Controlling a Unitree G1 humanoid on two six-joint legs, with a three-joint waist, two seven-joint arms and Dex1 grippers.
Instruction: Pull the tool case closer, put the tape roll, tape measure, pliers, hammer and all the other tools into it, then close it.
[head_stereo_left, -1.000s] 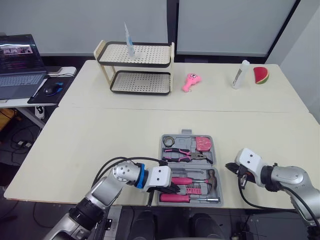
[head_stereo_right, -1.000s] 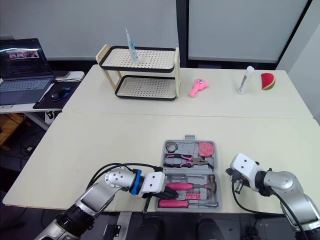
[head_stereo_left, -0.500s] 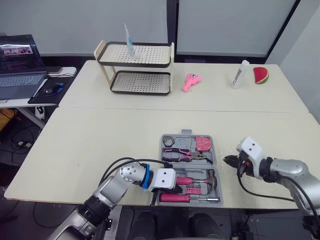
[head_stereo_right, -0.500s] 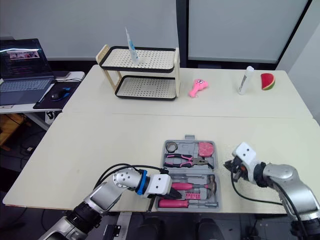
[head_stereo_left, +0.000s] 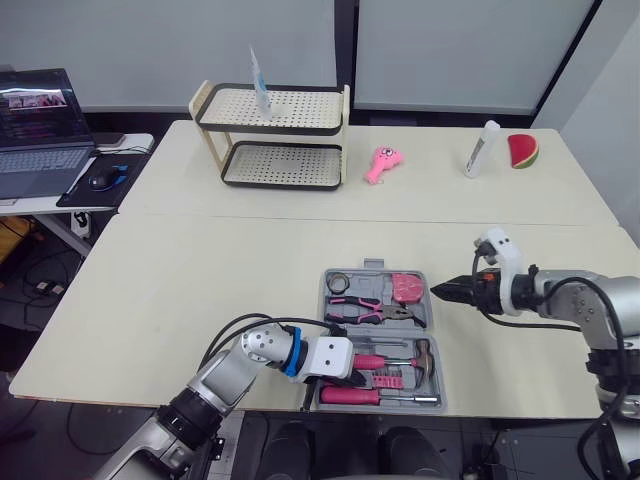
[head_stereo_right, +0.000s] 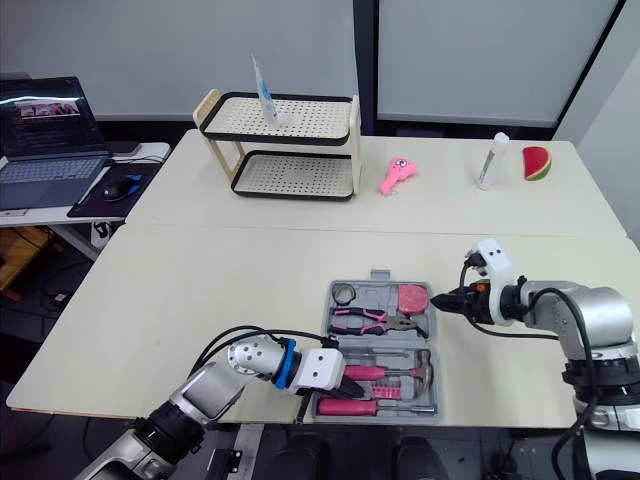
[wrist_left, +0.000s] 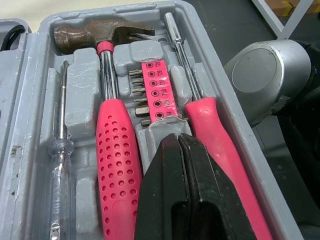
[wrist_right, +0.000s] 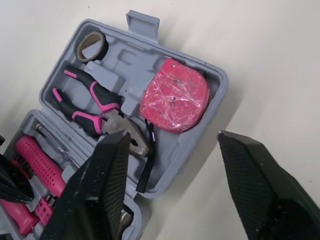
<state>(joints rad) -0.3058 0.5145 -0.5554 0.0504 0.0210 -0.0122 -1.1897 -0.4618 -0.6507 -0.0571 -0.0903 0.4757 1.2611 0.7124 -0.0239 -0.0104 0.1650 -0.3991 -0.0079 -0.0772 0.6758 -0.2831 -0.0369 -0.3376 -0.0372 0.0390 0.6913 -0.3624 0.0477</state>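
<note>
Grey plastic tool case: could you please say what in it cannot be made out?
Left wrist view: shut left gripper hides part of the case floor; the edge cuts the pink-handled hammer's grip.
Right wrist view: open right gripper covers part of the grey plastic tool case's hammer half.

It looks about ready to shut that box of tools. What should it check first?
1. Tape roll, tape measure, pliers and hammer in the case: ok.
2. No loose tools on the table: ok.
3. Left gripper out of the case: not ok, it is shut and sits over the near half.
4. Right gripper ready: ok, open beside the case's far right side.
5. Tools seated flat enough to close: cannot tell.
</note>
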